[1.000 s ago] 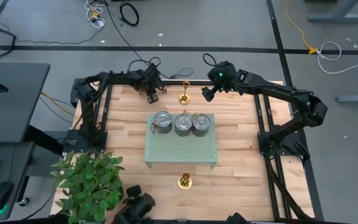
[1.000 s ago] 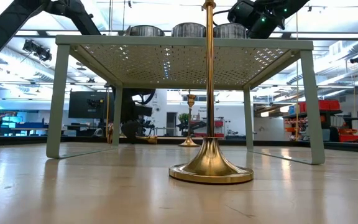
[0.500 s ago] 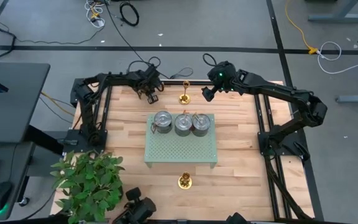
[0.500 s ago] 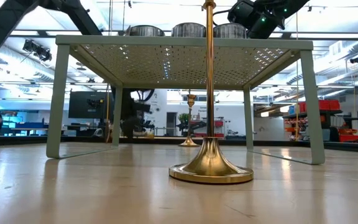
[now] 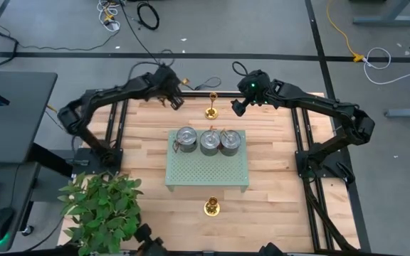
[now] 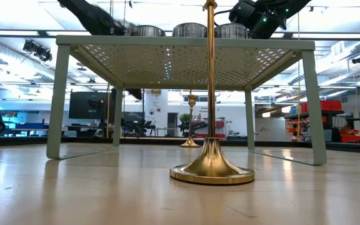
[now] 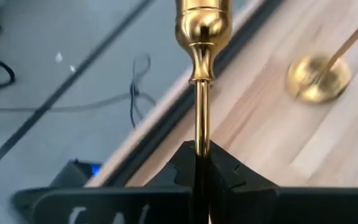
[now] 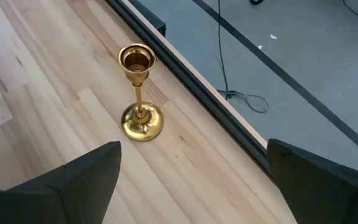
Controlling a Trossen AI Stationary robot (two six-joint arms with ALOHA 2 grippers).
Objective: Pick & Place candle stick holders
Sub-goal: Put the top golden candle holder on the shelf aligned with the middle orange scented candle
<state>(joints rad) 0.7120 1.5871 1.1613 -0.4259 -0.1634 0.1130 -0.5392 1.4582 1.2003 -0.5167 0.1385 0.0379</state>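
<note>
One gold candle stick holder (image 7: 202, 74) is held up by my left gripper (image 7: 201, 163), which is shut on it above the table's far left (image 5: 174, 101). A second holder (image 5: 211, 107) stands upright on its round base at the far middle, also visible in the right wrist view (image 8: 138, 93). My right gripper (image 8: 194, 186) hangs open just to its right (image 5: 238, 108), touching nothing. A third holder (image 6: 211, 156) stands on its base near the front edge (image 5: 211, 207). My left gripper pinches the holder's thin stem (image 7: 201, 138) between its two fingers. The stem runs on past the fingertips, so the cup end (image 7: 202, 23) sticks out ahead of them. The base is hidden behind the fingers. The holder is lifted clear of the table.
A pale green perforated stand (image 5: 206, 169) on four legs fills the table's middle, with three metal tins (image 5: 208, 141) along its far edge. A potted plant (image 5: 102, 210) sits at the near left corner. Bare wood lies to the right of the stand.
My left gripper has risen from the tabletop at the far left and rolled, carrying the holder with it. The holder, which lay low on the wood, is now lifted clear. My right gripper has kept still.
</note>
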